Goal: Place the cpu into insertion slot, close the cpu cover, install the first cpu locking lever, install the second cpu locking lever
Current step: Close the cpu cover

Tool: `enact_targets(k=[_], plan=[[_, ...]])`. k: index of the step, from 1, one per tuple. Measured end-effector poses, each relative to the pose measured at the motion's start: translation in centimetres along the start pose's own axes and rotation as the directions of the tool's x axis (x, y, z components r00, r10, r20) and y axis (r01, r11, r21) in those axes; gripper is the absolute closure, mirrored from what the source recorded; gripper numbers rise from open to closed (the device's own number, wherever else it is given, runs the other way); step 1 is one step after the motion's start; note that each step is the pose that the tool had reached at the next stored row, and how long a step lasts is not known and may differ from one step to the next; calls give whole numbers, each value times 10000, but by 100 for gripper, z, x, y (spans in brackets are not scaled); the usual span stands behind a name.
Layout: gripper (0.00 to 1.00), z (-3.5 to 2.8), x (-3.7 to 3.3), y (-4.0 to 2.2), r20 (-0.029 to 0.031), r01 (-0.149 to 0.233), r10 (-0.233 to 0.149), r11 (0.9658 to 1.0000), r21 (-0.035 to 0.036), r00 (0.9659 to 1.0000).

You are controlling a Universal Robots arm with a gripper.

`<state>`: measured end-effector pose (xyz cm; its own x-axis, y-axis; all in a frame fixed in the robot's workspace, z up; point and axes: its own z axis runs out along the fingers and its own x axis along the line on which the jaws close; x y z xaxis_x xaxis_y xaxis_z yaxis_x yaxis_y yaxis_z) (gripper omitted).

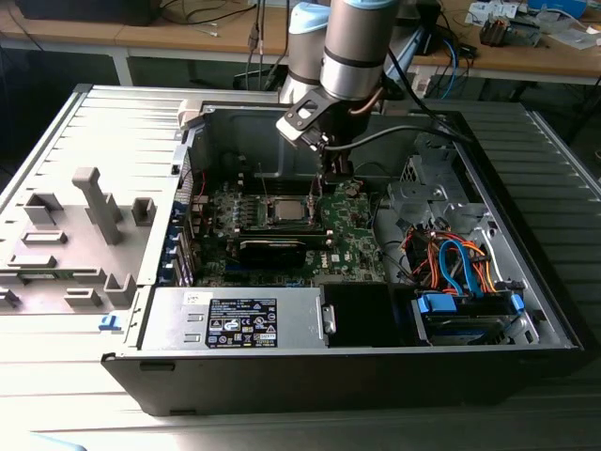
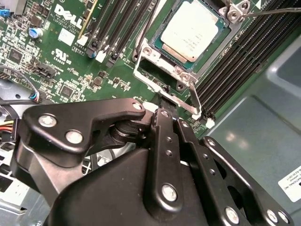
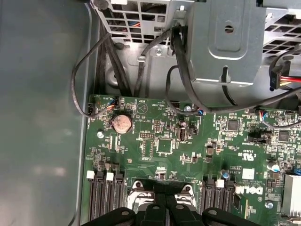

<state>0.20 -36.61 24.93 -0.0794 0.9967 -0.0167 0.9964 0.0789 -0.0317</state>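
Arm: I am running one arm (image 1: 352, 47), which reaches down into one open computer case (image 1: 526, 282) in the exterior view.
Gripper: one gripper (image 2: 165, 104), its two fingers (image 2: 162, 141) pressed together with nothing that I can see pinched between them. The tips sit at the rim of the cpu cover; I cannot tell whether they touch it.
Cpu: one cpu (image 2: 193, 29), pale metal top up, lying flat in the socket on the green board (image 3: 188, 150).
Cpu cover: one cpu cover (image 2: 157, 77), standing raised at one side of the socket, not closed over the cpu.
Wire levers: two. One wire lever (image 2: 142, 33) runs along one side of the socket, the other wire lever (image 2: 275, 9) by the far corner.
Memory slots: two banks of long black slots, one bank (image 2: 117, 28) on one side of the socket and the other bank (image 2: 244, 61) on the opposite side.
Battery: one round coin battery (image 3: 121, 123) on the board.
Writing: white lettering (image 2: 70, 16) printed on the board, one printed label (image 1: 241, 324) on the grey power box, and one white sticker (image 2: 291, 186) on the case floor.
Cables: one bundle of orange and blue cables (image 1: 451, 263) at the exterior view's right.
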Motion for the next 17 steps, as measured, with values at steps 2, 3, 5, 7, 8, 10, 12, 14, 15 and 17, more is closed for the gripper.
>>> enact_targets(k=[2,3,5,7,8,10,12,14,15,17], plan=[[89,2,0,-3,0,1,-1,10000,-1,10000],[89,2,0,-3,0,0,0,10000,-1,10000],[89,2,0,-4,0,-1,1,10000,-1,10000],[89,4,1,-9,0,-1,1,10000,-1,10000],[89,4,1,-10,-1,0,0,10000,-1,10000],[89,5,1,-15,0,0,0,10000,-1,10000],[89,9,2,-19,2,1,-1,10000,-1,10000],[89,12,2,-24,5,-1,1,10000,0,10000],[89,13,2,-24,5,1,-1,10000,0,10000],[89,16,3,-38,5,-1,1,10000,0,10000]])
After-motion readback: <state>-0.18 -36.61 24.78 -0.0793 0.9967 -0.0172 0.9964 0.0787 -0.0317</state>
